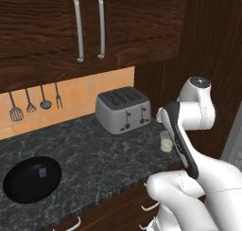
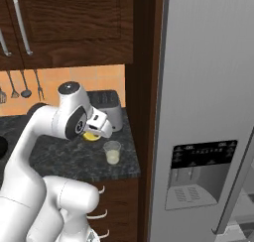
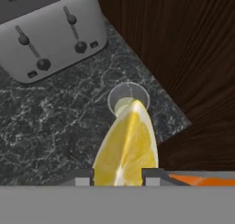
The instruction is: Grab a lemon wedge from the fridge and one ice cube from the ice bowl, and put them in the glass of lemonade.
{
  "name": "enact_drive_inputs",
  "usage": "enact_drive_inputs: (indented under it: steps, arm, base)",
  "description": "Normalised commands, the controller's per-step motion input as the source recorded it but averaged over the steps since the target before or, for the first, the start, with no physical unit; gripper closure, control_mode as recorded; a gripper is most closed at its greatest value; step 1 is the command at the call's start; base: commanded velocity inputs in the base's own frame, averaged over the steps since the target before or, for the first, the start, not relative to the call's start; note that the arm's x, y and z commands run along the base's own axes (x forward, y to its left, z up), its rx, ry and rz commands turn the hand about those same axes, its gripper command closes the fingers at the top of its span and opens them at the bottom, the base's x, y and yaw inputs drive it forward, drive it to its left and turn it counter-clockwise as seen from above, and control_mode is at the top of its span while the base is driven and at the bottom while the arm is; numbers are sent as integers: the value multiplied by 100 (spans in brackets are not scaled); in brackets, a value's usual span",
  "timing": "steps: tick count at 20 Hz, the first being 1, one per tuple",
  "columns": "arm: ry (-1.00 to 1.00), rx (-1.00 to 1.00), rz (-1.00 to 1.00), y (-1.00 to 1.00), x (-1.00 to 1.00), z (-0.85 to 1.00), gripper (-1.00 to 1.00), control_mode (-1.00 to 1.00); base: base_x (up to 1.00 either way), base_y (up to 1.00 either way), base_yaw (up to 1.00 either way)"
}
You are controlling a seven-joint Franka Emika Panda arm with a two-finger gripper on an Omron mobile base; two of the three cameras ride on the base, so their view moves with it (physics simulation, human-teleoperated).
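**Wedge held beside the glass**

The hand [image 3: 117, 175] grips the lemon wedge [image 3: 127, 147] between its fingertips, hanging beside the glass [image 2: 112, 152] on the counter [image 1: 94, 154] near the toaster [image 1: 123, 109]. An ice cube [image 1: 42, 172] lies in the black bowl [image 1: 19, 187].

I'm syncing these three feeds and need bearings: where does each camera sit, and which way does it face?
Left base view: behind-left of the arm, facing the counter, toaster and ice bowl.
Right base view: behind-right, facing the fridge; the arm rises lower left.
Hand view: on the hand, looking down past the gripper and lemon wedge.
All share the glass of lemonade.
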Motion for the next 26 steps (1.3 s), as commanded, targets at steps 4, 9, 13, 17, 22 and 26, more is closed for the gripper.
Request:
enact_drive_inputs:
  steps: [4, 9, 13, 17, 22, 26]
  arm:
    - [1, 0, 0, 0, 24, -2, 100, -100]
    - [3, 0, 0, 0, 51, -6, 100, -100]
    - [4, 0, 0, 0, 47, -16, 100, -100]
    - [3, 0, 0, -6, 11, -2, 100, -100]
    - [4, 0, 0, -19, 21, 0, 100, -100]
    - [3, 0, 0, -1, 35, -3, 100, -100]
  base:
    - [0, 0, 0]
    - [0, 0, 0]
    - [0, 0, 0]
    - [0, 0, 0]
    - [0, 0, 0]
    - [0, 0, 0]
